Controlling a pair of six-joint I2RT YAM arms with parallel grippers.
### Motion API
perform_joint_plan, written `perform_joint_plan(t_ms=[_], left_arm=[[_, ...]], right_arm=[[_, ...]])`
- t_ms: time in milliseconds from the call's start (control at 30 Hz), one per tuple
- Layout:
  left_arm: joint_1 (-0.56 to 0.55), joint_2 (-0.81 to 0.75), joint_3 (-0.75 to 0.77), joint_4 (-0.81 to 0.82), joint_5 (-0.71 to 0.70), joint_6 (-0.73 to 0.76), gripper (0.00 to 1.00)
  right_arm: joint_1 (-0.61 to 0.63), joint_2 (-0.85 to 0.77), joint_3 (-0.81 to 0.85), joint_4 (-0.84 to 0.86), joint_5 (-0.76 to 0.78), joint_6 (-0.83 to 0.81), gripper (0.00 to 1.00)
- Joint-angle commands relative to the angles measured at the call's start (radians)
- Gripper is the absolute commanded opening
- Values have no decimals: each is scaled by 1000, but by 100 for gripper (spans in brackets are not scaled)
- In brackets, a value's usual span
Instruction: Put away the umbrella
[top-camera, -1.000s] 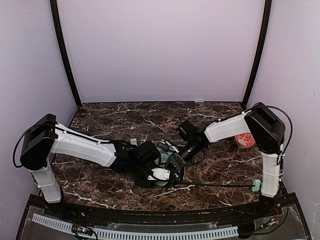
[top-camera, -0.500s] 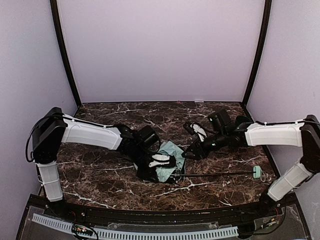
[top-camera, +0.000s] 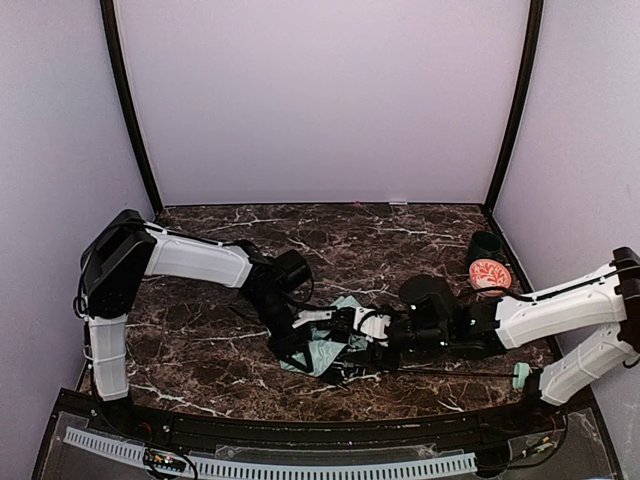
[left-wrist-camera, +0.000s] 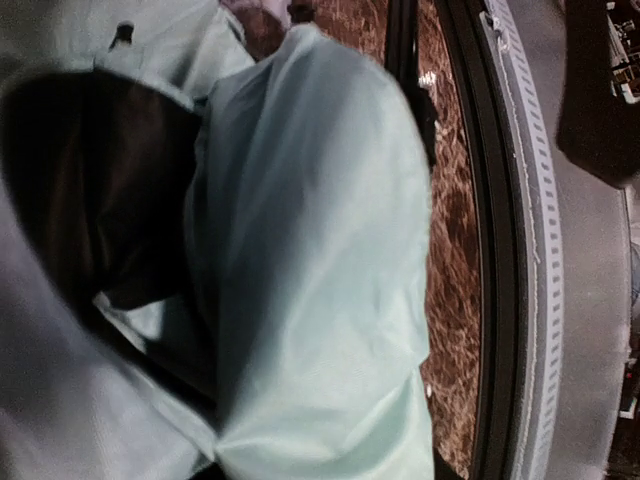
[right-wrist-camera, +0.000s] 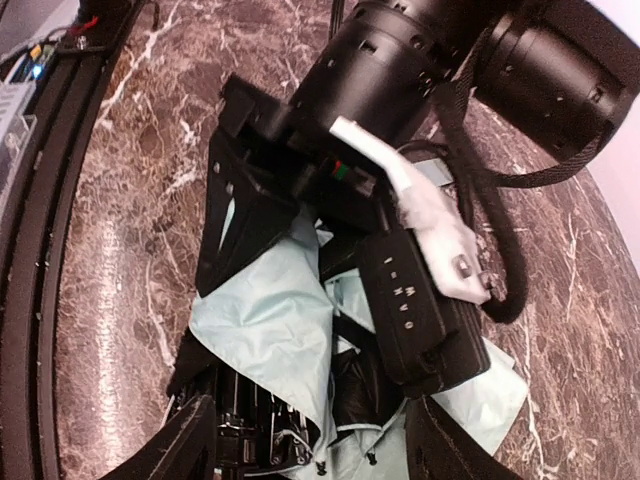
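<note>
- Only in the top view are the umbrella's shaft and handle shown, stretched toward the lower right; its crumpled fabric lies at lower centre.
- The left wrist view is filled by mint fabric; the left gripper's opening cannot be told.
- The right gripper is seen spread wide over the fabric, with nothing clamped.
- Lettering on the left gripper's body cannot be read.

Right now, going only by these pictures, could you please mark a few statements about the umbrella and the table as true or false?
1. The umbrella's mint fabric lies crumpled on the table. True.
2. The umbrella's shaft is fully retracted. False: it lies extended along the near edge, ending at the handle.
3. The orange-and-white round object sits on the left side of the table. False: it sits on the right side, toward the back.
4. The table is dark marble with white veins. True.
</note>
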Motion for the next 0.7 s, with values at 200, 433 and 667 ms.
perform_joint_plan(t_ms=[200, 433, 667], left_arm=[[-13, 83, -54, -207, 6, -44, 13], [-13, 88, -51, -208, -3, -51, 13], [-13, 88, -49, -209, -9, -56, 13]], right_arm=[[130, 216, 132, -7, 162, -158, 67], [162, 229, 97, 67, 217, -100, 81], [167, 359, 173, 7, 299, -127, 91]])
